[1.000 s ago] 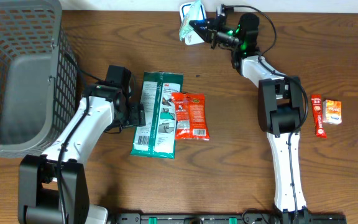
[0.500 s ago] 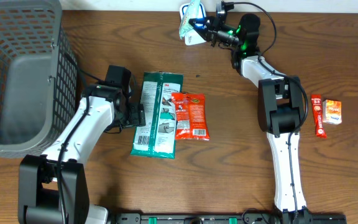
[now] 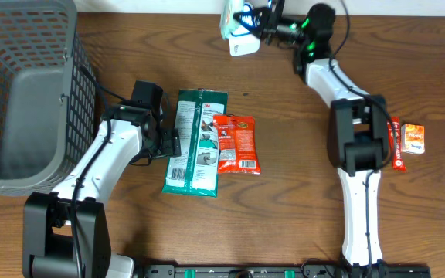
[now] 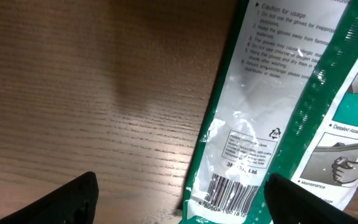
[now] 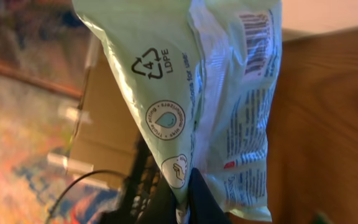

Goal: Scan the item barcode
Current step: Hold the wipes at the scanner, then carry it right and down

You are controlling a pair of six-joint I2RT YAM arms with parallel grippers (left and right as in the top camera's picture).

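The left arm (image 3: 103, 158), white-shelled with black joints, is leaning forward from its base and bending at the elbow. At its end the left gripper (image 3: 174, 144), a black two-finger pincer, is pointing down at the table, jaws standing wide apart, dark fingertips (image 4: 73, 199) framing its wrist view. The right arm (image 3: 355, 147), built alike, is extending far forward beyond that pincer. The right gripper (image 3: 253, 21) is pinching a pale green plastic pouch (image 5: 216, 93), the closed fingers (image 5: 194, 199) holding its edge.
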